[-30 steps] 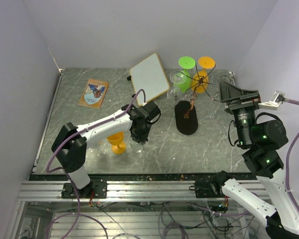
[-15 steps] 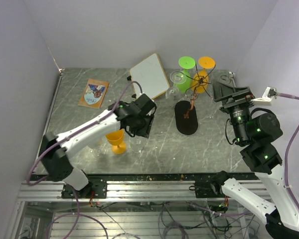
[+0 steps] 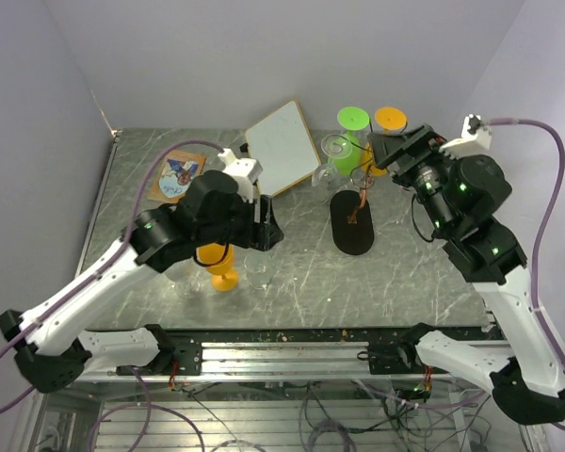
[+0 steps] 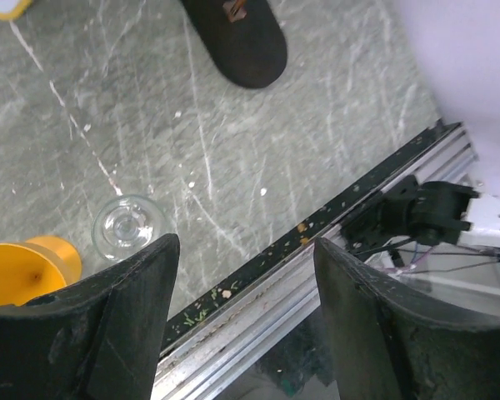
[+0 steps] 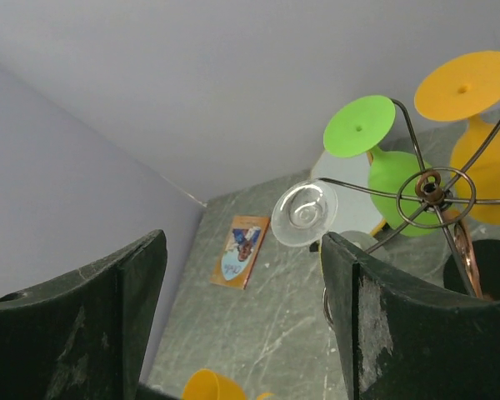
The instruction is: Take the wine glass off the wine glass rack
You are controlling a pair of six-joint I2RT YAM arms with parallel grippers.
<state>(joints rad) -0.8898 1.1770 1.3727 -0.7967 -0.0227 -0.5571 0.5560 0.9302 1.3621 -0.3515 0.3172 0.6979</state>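
Three wine glasses hang upside down, feet up, on the wine glass rack (image 3: 362, 181) towards the back of the bench, right of the middle (image 3: 405, 273): a green glass (image 3: 353, 120), a hanging orange glass (image 3: 390, 119) and a hanging clear glass (image 3: 336, 148). The rack's black oval base (image 3: 351, 224) sits just nearer than they do.

Three more stand upright on the bench, well to the left of the rack and towards the near edge: a standing orange glass (image 3: 221, 266) and, just beside it on each side, a standing clear glass (image 3: 256, 273).

The left fingers (image 4: 117, 325) are spread apart and hold nothing. They hover above those standing glasses, and in the wrist view the right-hand clear one lies just off one fingertip, not between the two.

The right fingers (image 5: 83, 333) also stand wide apart and empty, up beside the top of the rack and facing the hanging glasses without touching any.

A white board (image 3: 282, 146) lies far back in the middle, with a small picture card (image 3: 177, 176) to its left.
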